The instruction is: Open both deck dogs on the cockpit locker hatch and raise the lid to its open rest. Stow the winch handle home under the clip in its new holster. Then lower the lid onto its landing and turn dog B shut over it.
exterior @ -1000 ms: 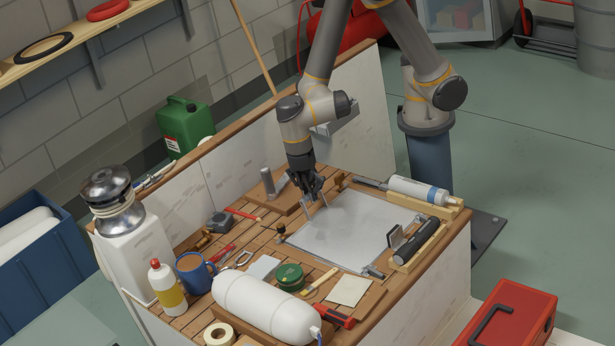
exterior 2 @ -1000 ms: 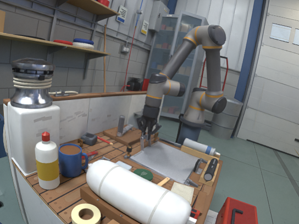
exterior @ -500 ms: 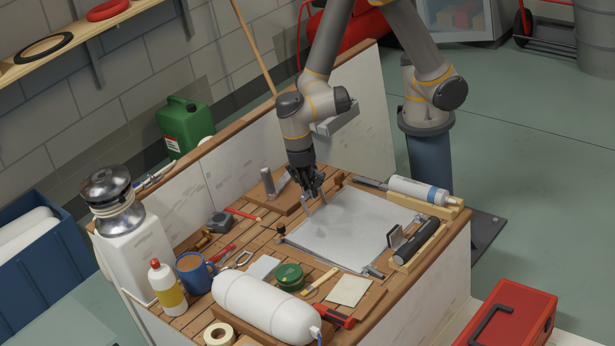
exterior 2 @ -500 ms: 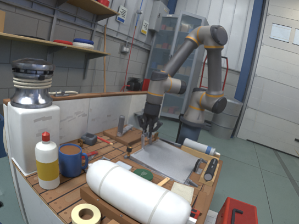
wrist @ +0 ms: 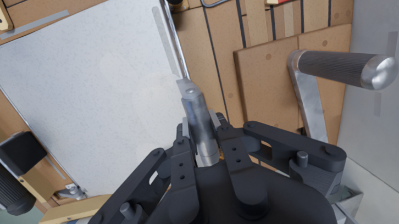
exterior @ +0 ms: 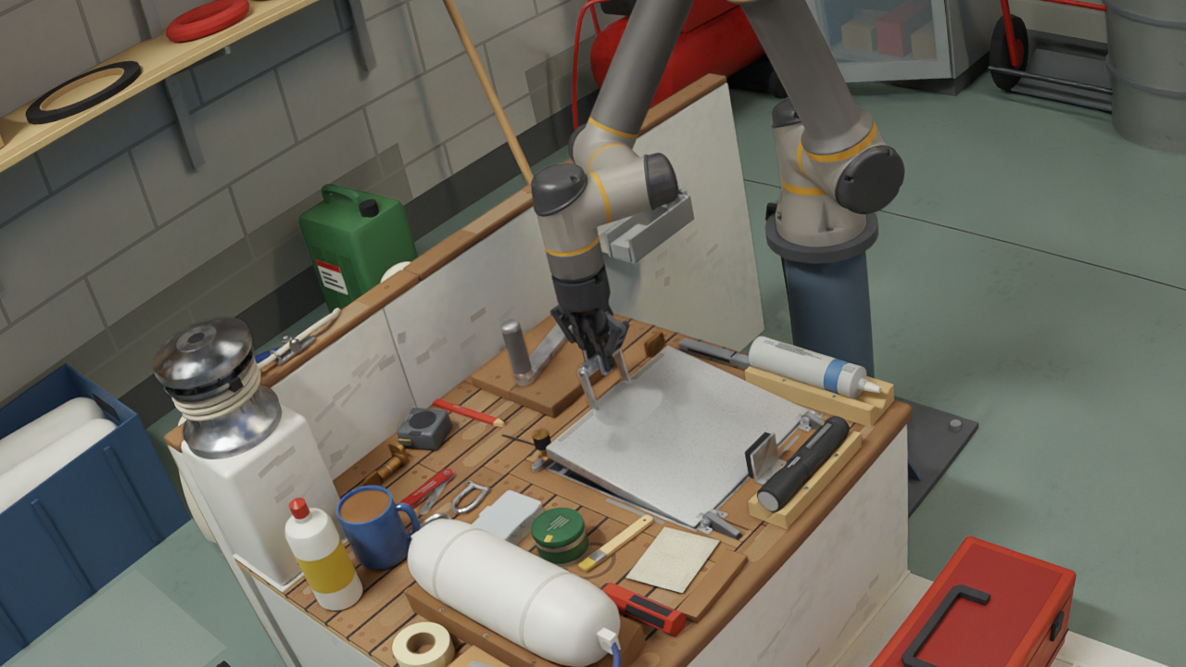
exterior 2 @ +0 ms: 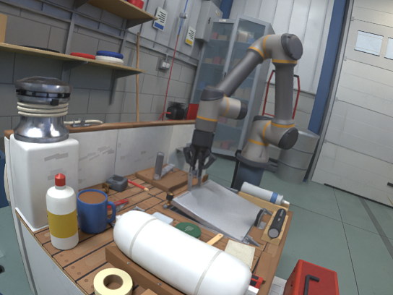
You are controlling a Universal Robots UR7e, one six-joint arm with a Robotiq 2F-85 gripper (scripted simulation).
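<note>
The lid handle (wrist: 199,125), a steel bar on two thin legs at the hatch lid's far edge, is held in my closed gripper (exterior: 599,352) (exterior 2: 197,163) (wrist: 199,126). The grey speckled hatch lid (exterior: 676,427) (exterior 2: 216,206) (wrist: 92,92) is tilted, its handle edge lifted off the deck and its opposite edge low by the hinges. The winch handle (exterior: 527,352) (exterior 2: 160,166) (wrist: 329,75) lies on a wooden pad just behind the lid, its knurled grip standing up. A small brass-and-black dog (exterior: 541,442) (exterior 2: 168,198) sits at the lid's left corner. A second dog (exterior: 655,342) stands by the far corner.
A white coaming wall (exterior: 498,290) runs behind the deck. A sealant tube (exterior: 809,367) and a black torch (exterior: 800,464) lie on wooden cradles right of the lid. A white fender (exterior: 510,585), green tin (exterior: 558,531), blue mug (exterior: 373,523) and winch (exterior: 216,390) crowd the front and left.
</note>
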